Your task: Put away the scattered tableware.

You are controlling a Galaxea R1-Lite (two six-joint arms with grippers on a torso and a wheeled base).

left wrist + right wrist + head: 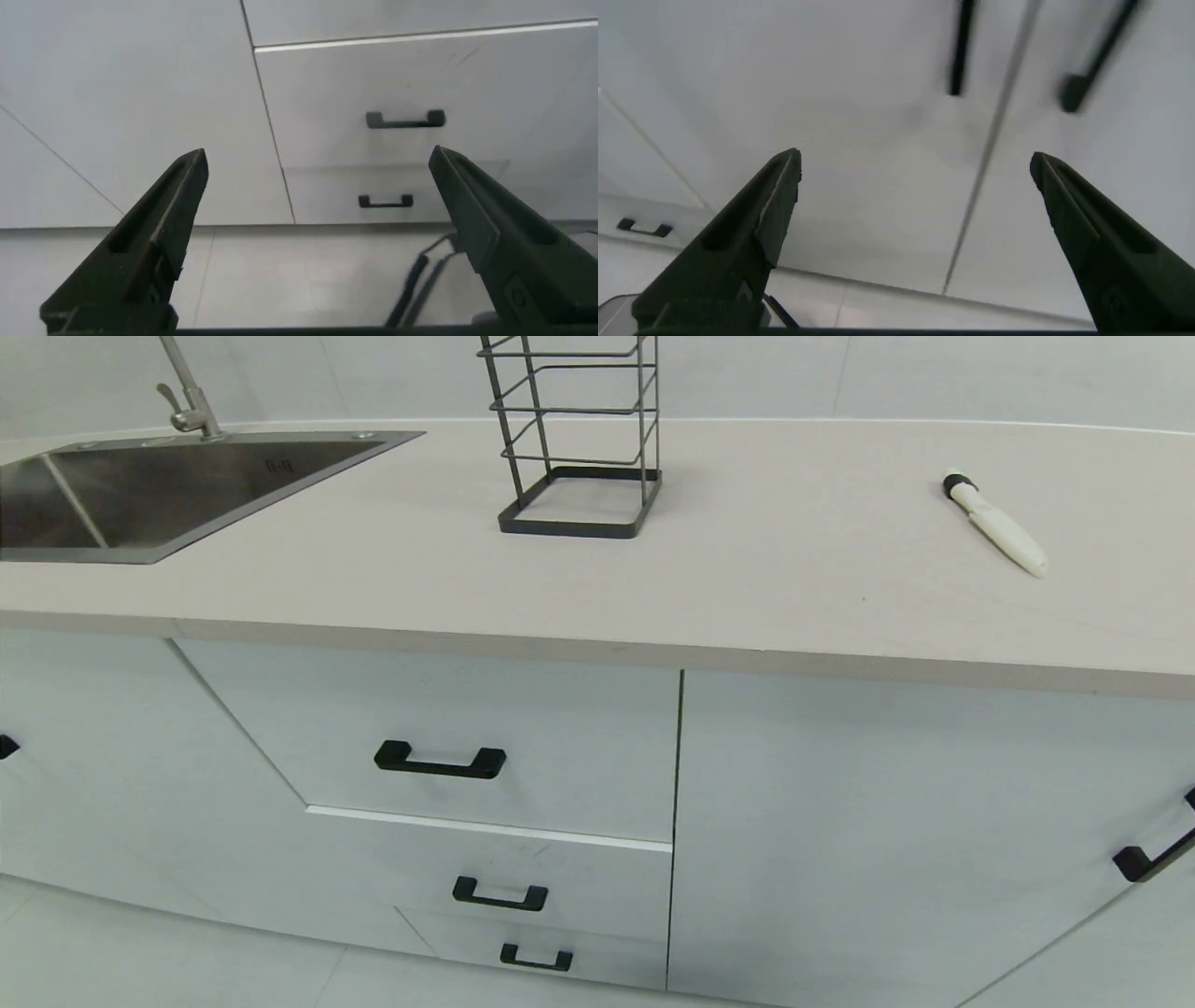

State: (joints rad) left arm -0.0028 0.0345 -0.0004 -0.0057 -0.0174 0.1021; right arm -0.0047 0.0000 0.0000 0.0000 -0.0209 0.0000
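A kitchen counter seen from above. A slim cream-white utensil with a black cap at one end (995,525) lies flat on the pale stone countertop (794,579) at about 2 o'clock. It lies diagonally, with the black cap pointing away toward 11 o'clock and the tapered tip toward 5 o'clock. Nothing touches it. What kind of utensil it is cannot be told.

A tall black wire rack (571,529) stands upright at 12 o'clock, well apart from the utensil. A stainless steel sink (280,437) with its tap (189,406) sits at 10 o'clock. White drawers with black bar handles (440,762) run below the counter edge.

The left gripper (318,154) is spread wide and holds nothing. It hangs low in front of the drawers. The right gripper (915,157) is likewise spread wide and empty, and faces white cabinet doors.

The utensil looks light, rigid and smooth, probably plastic, so it may slip or roll under a pinch. The best hold seems to be across the thicker middle of the body, with the jaws square to its length. It should come down on it from above rather than at the narrow tip. The wire rack looks the likely place for it.
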